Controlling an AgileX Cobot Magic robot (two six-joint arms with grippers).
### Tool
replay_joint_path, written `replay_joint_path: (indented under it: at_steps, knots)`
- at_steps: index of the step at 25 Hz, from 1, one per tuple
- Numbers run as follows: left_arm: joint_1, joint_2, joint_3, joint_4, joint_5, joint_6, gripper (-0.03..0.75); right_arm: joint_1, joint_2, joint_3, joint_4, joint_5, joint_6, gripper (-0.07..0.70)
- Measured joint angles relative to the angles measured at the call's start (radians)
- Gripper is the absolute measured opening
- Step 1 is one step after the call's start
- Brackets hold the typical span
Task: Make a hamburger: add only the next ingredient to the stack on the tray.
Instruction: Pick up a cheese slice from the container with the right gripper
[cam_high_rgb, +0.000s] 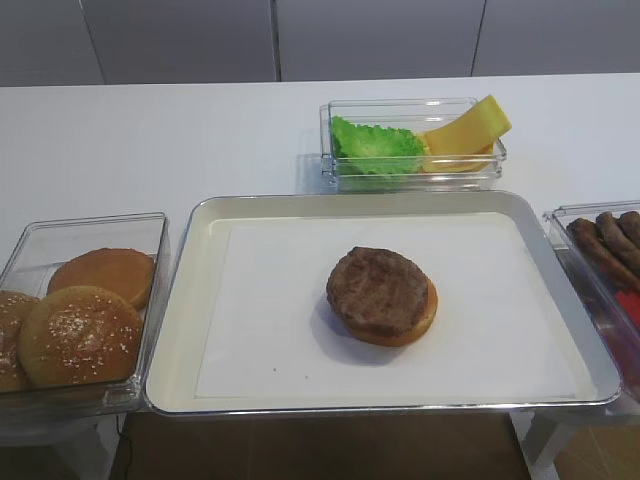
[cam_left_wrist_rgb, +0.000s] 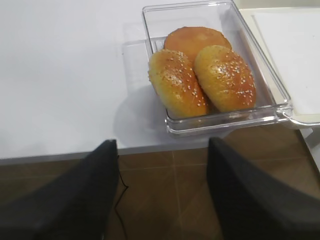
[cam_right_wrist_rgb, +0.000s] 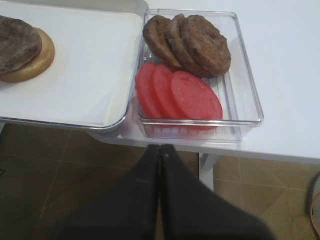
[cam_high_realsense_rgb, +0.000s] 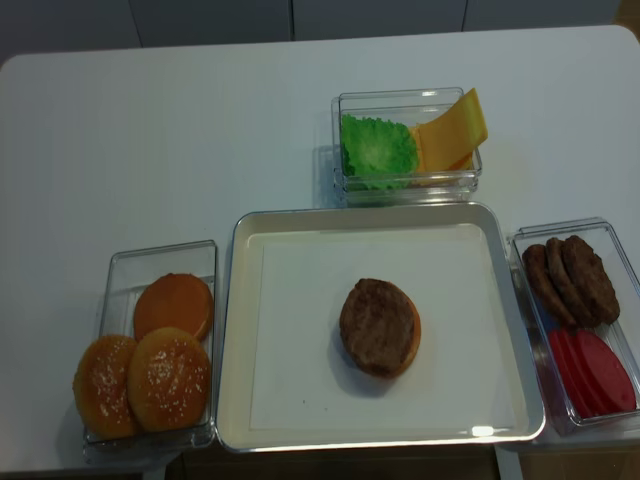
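Nearest the lens in the right wrist view, the right hand (cam_right_wrist_rgb: 161, 150) hangs at the bottom centre with its dark fingers pressed together, gripping nothing, just below the table edge. Likewise the left hand (cam_left_wrist_rgb: 162, 150) sits low in its own view, fingers spread wide apart and empty, beneath the clear box of sesame buns (cam_left_wrist_rgb: 202, 80). On the tray (cam_high_realsense_rgb: 240, 330), centre of the overhead view, the stack (cam_high_realsense_rgb: 379, 327) stands as a brown patty on a flat bun half, nothing above it yet. The cheese slice (cam_high_realsense_rgb: 452, 130) leans in the right half of the clear box (cam_high_realsense_rgb: 343, 165) at upper centre, beside the green lettuce (cam_high_realsense_rgb: 377, 147), its corner poking over the rim. So, as I judge it, bun and patty are done; fetching the cheese and laying it on the patty is all still ahead, with neither hand near it.
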Motion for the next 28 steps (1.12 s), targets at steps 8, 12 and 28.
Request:
replay_joint_path:
  at_steps: [8,12,28]
  knots:
    - [0.000,0.000,0.000,0.000,0.000,0.000,0.422,0.000,0.000,0.000,0.000,0.000,0.000,-0.005]
    - [0.000,0.000,0.000,0.000,0.000,0.000,0.422,0.000,0.000,0.000,0.000,0.000,0.000,-0.005]
    - [0.000,0.000,0.000,0.000,0.000,0.000,0.422,0.000,0.000,0.000,0.000,0.000,0.000,-0.005]
